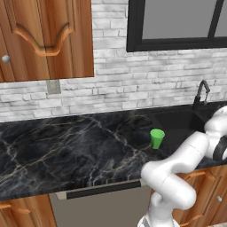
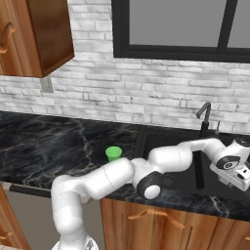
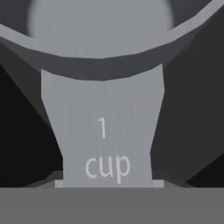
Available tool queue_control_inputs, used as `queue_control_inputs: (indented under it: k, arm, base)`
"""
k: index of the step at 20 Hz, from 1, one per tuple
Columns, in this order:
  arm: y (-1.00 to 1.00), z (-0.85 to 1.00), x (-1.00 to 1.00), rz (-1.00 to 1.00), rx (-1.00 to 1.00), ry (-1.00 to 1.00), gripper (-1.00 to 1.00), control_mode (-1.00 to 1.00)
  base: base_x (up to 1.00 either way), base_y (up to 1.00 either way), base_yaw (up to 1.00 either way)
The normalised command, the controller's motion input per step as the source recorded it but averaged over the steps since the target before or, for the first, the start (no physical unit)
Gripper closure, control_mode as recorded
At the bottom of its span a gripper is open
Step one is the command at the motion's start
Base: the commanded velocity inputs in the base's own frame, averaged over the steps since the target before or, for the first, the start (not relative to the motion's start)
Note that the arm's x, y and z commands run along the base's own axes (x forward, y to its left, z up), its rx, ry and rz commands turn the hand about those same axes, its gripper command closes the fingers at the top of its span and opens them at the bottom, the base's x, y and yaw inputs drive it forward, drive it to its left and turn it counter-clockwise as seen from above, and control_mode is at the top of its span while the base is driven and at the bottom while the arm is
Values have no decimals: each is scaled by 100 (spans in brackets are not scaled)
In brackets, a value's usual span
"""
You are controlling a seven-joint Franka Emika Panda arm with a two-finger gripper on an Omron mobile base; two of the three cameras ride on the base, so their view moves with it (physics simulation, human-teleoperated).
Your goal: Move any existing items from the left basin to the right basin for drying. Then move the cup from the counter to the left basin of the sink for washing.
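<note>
A grey measuring cup (image 3: pixel 103 39) with "1 cup" printed on its flat handle (image 3: pixel 105 131) sits right in front of the hand camera. My gripper (image 3: pixel 108 183) is shut on the end of that handle. In the right base view my hand (image 2: pixel 229 168) hangs low over the right basin of the black sink (image 2: pixel 166 141), right of the divider. The small green cup (image 1: pixel 157 138) (image 2: pixel 114 154) stands upright on the black marble counter (image 1: pixel 66 146), just left of the sink (image 1: pixel 177 122) and far from the gripper.
A thin black gooseneck faucet (image 2: pixel 205 117) (image 1: pixel 201 93) rises behind the sink. My own arm stretches across the sink's front edge. A white brick wall and a dark-framed window stand behind; wooden cabinets (image 1: pixel 44 40) hang above the left counter.
</note>
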Motion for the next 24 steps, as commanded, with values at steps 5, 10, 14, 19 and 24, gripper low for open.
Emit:
queue_control_inputs:
  k: [5,10,14,19,24]
  arm:
    - [-23,-30,12,0,0,-6,100,-100]
    - [-24,-29,8,1,0,-2,-100,-100]
    - [-2,-16,16,0,0,0,-100,-100]
    - [-4,1,3,0,2,1,-100,-100]
    - [-3,7,0,0,1,2,-100,-100]
  base:
    - [0,0,0]
    - [0,0,0]
    - [0,0,0]
    - [0,0,0]
    - [0,0,0]
